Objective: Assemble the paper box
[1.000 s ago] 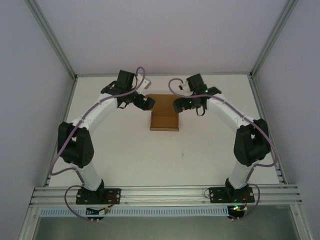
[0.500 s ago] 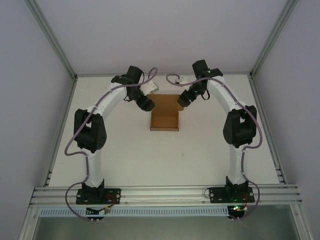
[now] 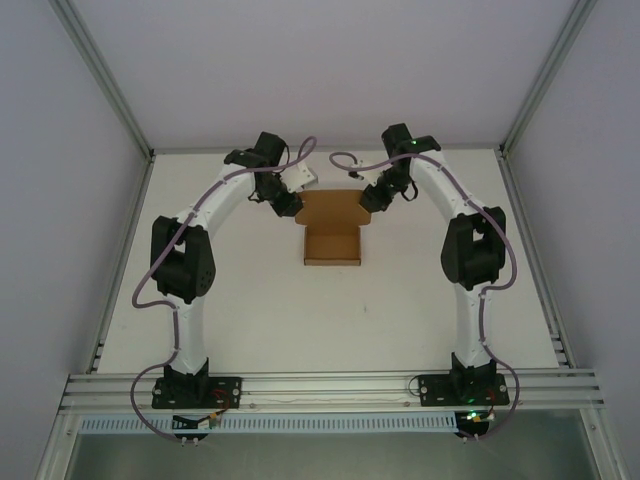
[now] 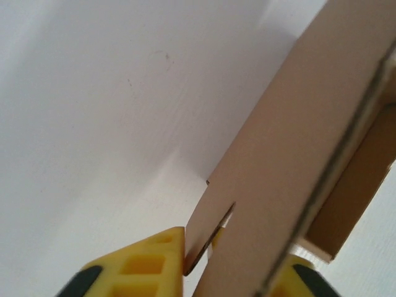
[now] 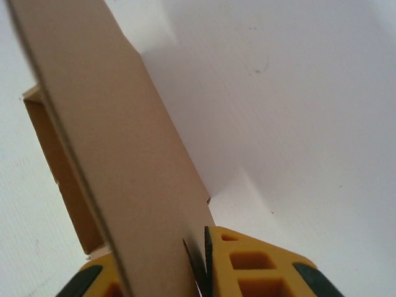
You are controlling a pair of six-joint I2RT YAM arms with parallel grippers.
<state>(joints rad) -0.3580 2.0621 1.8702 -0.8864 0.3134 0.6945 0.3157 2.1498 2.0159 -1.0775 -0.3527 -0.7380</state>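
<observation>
Tightly, box [image 3: 332, 240] between left pincer [image 3: 292, 207], right pincer [image 3: 368, 200]

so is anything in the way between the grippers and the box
Nothing visible stands between them. The left gripper and the right gripper are each closed on the far flap of the paper box, one at each far corner. The wrist views show the cardboard pinched directly in their jaws.
</observation>
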